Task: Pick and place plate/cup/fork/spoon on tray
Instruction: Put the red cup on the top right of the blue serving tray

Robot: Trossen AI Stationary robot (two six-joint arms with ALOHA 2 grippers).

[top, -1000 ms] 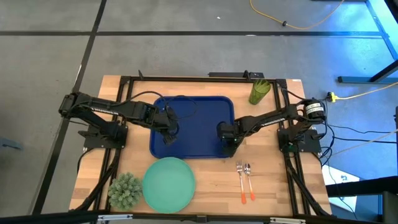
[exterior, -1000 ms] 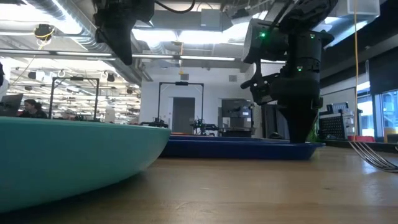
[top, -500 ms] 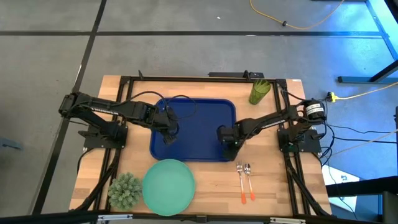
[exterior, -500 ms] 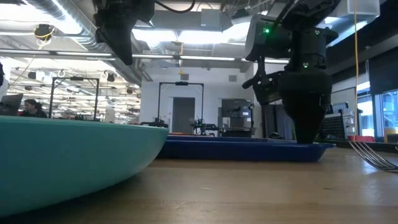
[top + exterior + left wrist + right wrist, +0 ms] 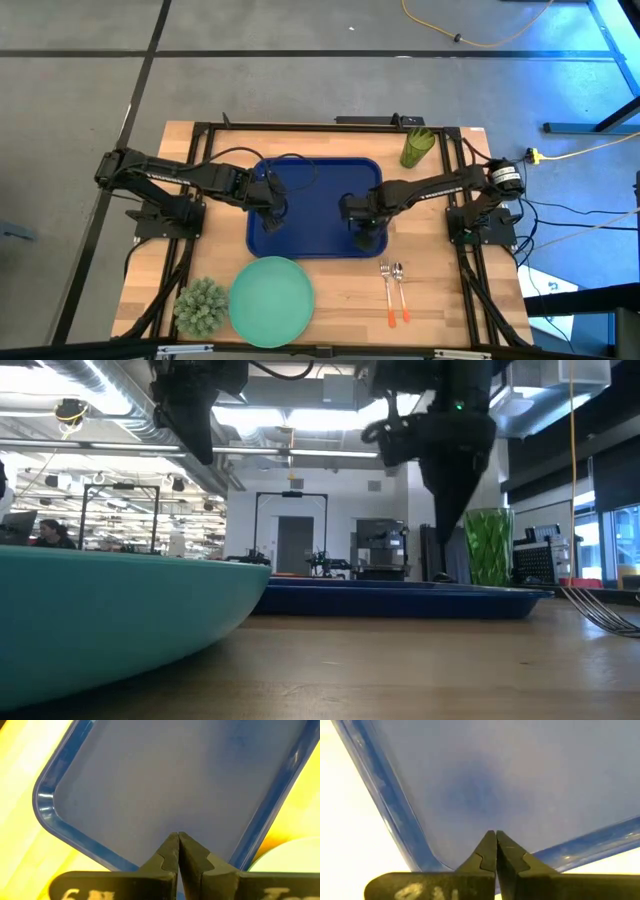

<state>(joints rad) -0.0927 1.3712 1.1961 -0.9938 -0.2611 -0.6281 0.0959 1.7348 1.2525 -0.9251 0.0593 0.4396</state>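
Note:
The dark blue tray [image 5: 315, 205] lies flat in the middle of the table. My left gripper [image 5: 273, 212] is shut and hangs well above the tray's left part [image 5: 175, 780]. My right gripper [image 5: 366, 238] is shut, a little above the tray's near right corner [image 5: 520, 780], clear of it in the low view [image 5: 447, 550]. The mint-green plate [image 5: 272, 298] lies near the front edge. The olive-green cup [image 5: 417, 147] stands upright at the far right. The fork [image 5: 386, 290] and the spoon [image 5: 400, 290] lie side by side, handles toward the near edge.
A spiky grey-green ball plant [image 5: 200, 305] sits at the front left beside the plate. Black frame rails run along the table's left, right and far sides. Bare wood lies between the tray and the cutlery. People sit far off in the room behind.
With its shut tip down on the tray's near right corner, my right gripper moved a little toward the table's right edge, and the tray slid that way with it. The gripper then rose clear and drew back left. The cup now shows behind it in the low view.

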